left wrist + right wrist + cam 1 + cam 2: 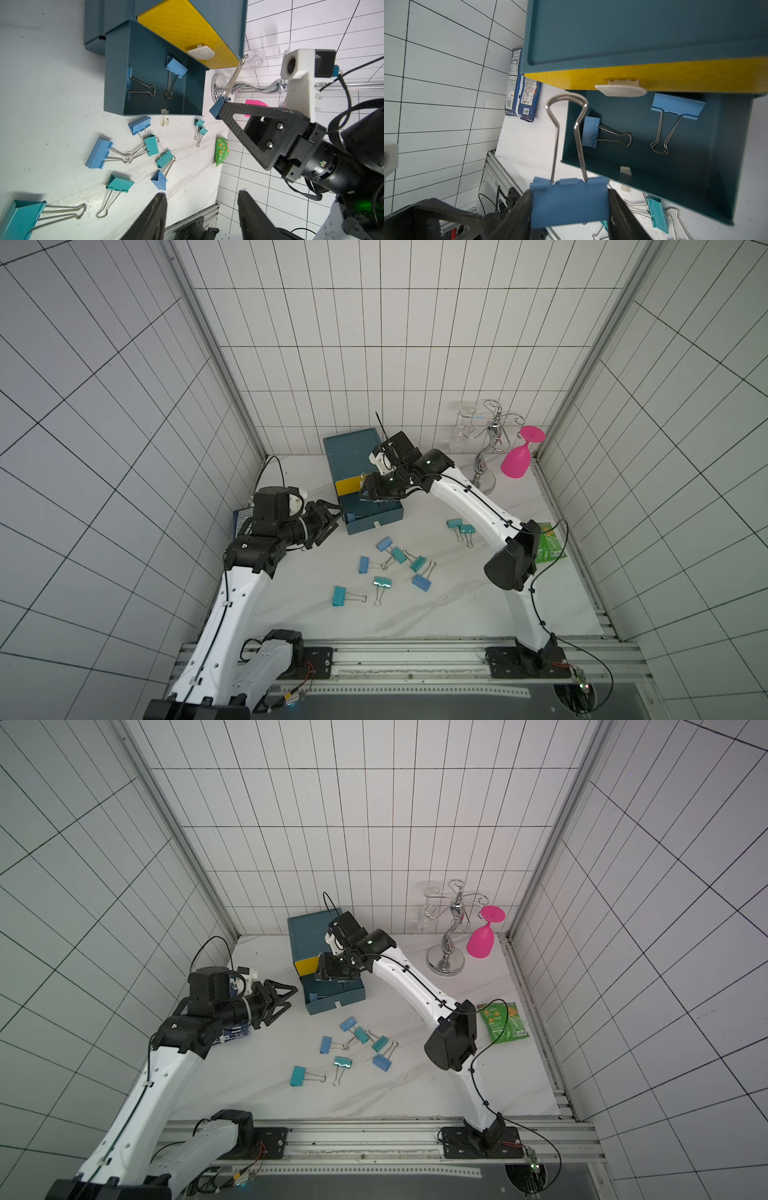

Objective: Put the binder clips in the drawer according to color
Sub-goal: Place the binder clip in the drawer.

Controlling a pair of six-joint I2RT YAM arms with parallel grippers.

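Two light-blue binder clips with silver wire handles sit in the pulled-out teal drawer (114, 87). One clip (129, 83) is against its left wall. The other clip (176, 66) lies further in, under the white pull tab (201, 53) of the shut yellow top drawer (187, 29). Both drawers belong to the dark-teal box cabinet (353, 448) at the far middle of the white surface (457, 614).

Right gripper (569, 197): jaws pinch a third light-blue clip (569, 209) by its body, handles pointing away, raised over the open drawer.

Left gripper (201, 193): jaws spread, holding nothing, hovering just left of that drawer.

Nine loose clips (382, 582) lie on the surface on the near side of the cabinet, three light-blue and six teal. Two of the teal ones are off to the right.
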